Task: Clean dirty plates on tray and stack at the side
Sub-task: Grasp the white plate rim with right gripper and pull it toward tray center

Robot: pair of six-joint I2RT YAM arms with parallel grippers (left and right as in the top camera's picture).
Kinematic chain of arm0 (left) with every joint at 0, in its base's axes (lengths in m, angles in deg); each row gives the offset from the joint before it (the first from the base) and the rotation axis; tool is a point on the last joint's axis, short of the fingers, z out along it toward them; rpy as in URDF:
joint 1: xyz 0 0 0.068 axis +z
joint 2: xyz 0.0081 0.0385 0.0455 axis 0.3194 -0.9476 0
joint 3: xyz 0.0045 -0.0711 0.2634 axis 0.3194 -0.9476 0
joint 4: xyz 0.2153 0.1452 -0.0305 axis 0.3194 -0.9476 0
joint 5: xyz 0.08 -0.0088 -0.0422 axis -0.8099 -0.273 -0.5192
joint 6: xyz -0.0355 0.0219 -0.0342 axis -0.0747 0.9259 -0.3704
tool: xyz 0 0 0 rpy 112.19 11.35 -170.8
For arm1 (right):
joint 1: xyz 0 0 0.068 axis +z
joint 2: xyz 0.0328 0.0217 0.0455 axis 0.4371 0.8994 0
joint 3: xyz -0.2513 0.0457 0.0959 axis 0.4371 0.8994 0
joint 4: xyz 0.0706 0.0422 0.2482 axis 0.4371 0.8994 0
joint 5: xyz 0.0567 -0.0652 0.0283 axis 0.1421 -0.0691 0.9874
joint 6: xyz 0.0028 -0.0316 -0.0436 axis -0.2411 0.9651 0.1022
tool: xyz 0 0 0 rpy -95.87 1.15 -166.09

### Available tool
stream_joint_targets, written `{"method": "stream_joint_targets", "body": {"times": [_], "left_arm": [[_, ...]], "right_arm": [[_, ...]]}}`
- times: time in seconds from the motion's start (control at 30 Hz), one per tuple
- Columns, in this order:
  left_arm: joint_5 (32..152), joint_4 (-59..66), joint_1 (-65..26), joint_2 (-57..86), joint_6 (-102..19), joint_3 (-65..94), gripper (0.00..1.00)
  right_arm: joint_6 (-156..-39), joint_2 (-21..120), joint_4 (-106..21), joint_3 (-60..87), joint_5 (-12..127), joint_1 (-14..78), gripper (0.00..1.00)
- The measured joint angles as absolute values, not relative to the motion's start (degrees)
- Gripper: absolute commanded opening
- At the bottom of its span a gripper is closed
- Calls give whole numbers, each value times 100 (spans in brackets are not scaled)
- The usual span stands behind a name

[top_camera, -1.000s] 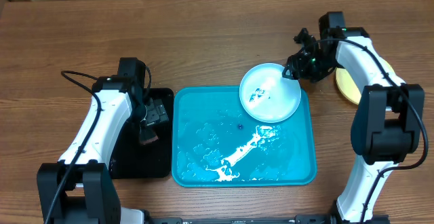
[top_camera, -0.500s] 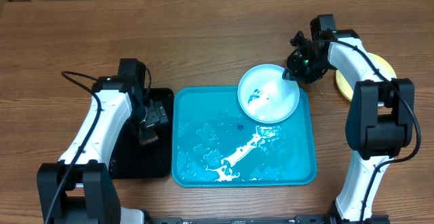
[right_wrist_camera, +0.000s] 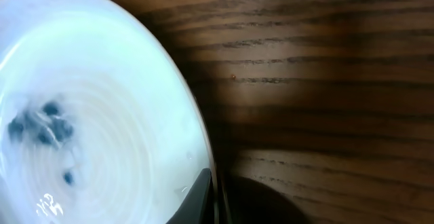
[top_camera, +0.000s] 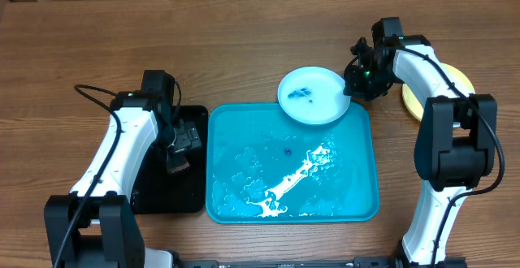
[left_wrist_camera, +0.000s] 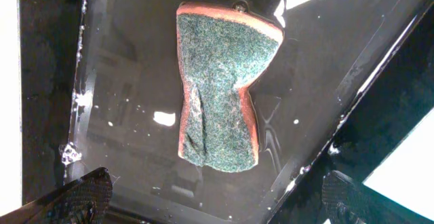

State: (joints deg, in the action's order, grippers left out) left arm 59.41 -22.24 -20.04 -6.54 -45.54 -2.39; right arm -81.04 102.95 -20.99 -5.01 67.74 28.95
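Overhead and wrist views, both arms at the tabletop [top_camera: 244,32].

My right end effector [top_camera: 354,84] is clenched on the right edge of the white plate [top_camera: 314,97]. In the right wrist view one dark finger [right_wrist_camera: 198,198] lies over the plate's rim at the bottom of the frame, with wood grain beyond it. The plate sits across the far rim of the blue tray [top_camera: 231,126], near its far right corner: the larger part is over the tabletop and the near part overlaps the tray. Whether it lies flat or tilted I cannot tell. Dark blue smudges mark its whitish centre.

The blue tray looks wet and carries a white streak running diagonally across its floor.

A yellow-green plate [top_camera: 414,101] rests on the tabletop to the right of the tray, partly hidden by my right arm. How many plates lie there I cannot tell.

My left end effector [left_wrist_camera: 217,200] is released, its two fingertips standing wide apart above the black tray [left_wrist_camera: 122,81], which lies just left of the blue tray. A sponge [left_wrist_camera: 217,88], green scouring face up with an orange edge, lies in the wet black tray, between and ahead of those fingertips and apart from them.
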Motion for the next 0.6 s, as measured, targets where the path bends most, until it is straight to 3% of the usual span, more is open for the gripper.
{"method": "stream_joint_targets", "body": {"times": [0.27, 0.6], "left_arm": [[5941, -2217, -2004, -654, -4554, -239, 100], [5941, -2164, -2004, -654, -4554, -239, 100]], "right_arm": [[-8179, 10075, -1894, -499, 6616, 2965, 4], [-8286, 8816, -1000, -497, 6242, 3653, 4]]}}
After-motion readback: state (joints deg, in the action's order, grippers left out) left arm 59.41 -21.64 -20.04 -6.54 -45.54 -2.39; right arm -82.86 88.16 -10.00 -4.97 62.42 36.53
